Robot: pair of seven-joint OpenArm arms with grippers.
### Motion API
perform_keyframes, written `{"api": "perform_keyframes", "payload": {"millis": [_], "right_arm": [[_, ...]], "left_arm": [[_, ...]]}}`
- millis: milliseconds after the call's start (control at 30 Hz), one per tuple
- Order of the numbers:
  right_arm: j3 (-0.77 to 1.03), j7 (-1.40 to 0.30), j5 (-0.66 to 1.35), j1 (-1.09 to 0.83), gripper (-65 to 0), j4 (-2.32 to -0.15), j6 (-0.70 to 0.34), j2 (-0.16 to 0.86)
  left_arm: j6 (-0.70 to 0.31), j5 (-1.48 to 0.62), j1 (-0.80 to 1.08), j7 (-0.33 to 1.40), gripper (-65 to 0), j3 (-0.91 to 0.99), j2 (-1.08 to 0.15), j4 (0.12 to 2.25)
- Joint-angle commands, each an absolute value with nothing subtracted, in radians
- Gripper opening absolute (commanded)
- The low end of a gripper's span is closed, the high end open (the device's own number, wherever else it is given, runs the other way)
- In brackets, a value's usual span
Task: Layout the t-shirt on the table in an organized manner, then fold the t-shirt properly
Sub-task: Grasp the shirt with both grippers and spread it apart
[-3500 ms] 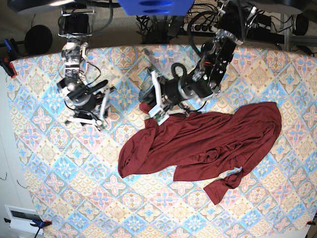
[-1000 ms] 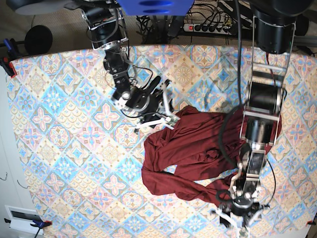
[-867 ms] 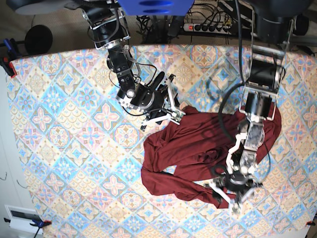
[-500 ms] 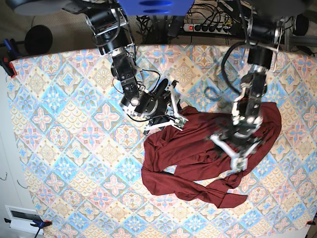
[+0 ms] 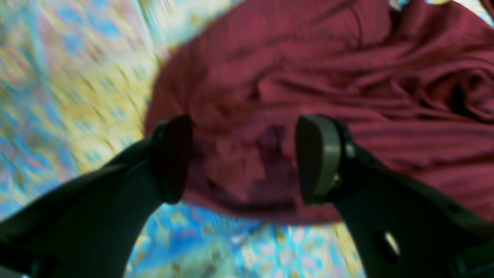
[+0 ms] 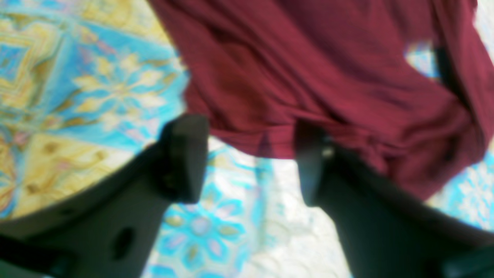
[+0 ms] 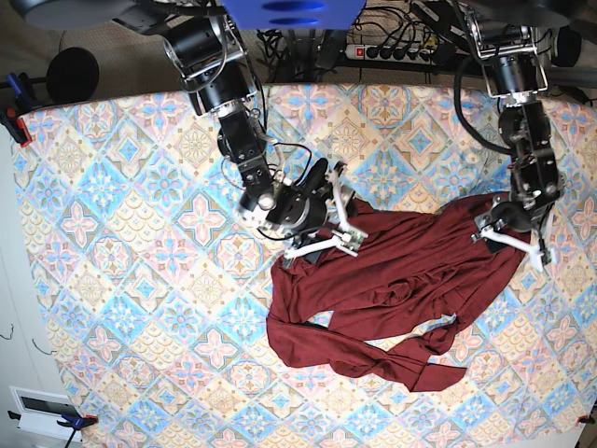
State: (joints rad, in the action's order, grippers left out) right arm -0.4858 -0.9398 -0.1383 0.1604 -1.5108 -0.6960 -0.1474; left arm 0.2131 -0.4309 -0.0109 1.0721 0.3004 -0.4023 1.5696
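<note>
Now | my left gripper [image 7: 511, 235] has swung from the t-shirt [image 7: 392, 280] hem to its far edge; both grippers' jaws apart, nothing clamped | shirt bunched mid-table [image 7: 112, 280]; layout unfinished

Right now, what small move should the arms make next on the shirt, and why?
Probably lower both open grippers to the shirt's edges. The left gripper and right gripper stand open over edges of the crumpled t-shirt, so gripping would let them spread it flat on the table.
</note>
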Motion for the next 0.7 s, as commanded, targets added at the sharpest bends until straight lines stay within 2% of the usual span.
{"api": "perform_keyframes", "payload": {"millis": [0, 133, 567, 667], "right_arm": [[-0.487, -0.923, -0.128, 0.179, -23.5, -1.526, -0.698, -0.157], [-0.487, -0.921, -0.128, 0.179, -21.4, -1.512, -0.698, -0.157], [-0.492, -0.886, -0.13, 0.249, -21.4, -1.42, -0.698, -0.157], [-0.561, -0.863, -0.13, 0.269, -21.4, -1.377, -0.698, -0.157]], "left_arm": [[0.219, -0.466, -0.015, 1.081, -22.0, 0.332, -0.432, 1.587], [0.219, -0.559, 0.019, 1.148, -22.0, 0.406, -0.432, 1.587], [0.219, -0.559, 0.062, 1.152, -22.0, 0.407, -0.426, 1.581], [0.22, -0.559, 0.062, 1.153, -22.0, 0.41, -0.426, 1.581]]}}
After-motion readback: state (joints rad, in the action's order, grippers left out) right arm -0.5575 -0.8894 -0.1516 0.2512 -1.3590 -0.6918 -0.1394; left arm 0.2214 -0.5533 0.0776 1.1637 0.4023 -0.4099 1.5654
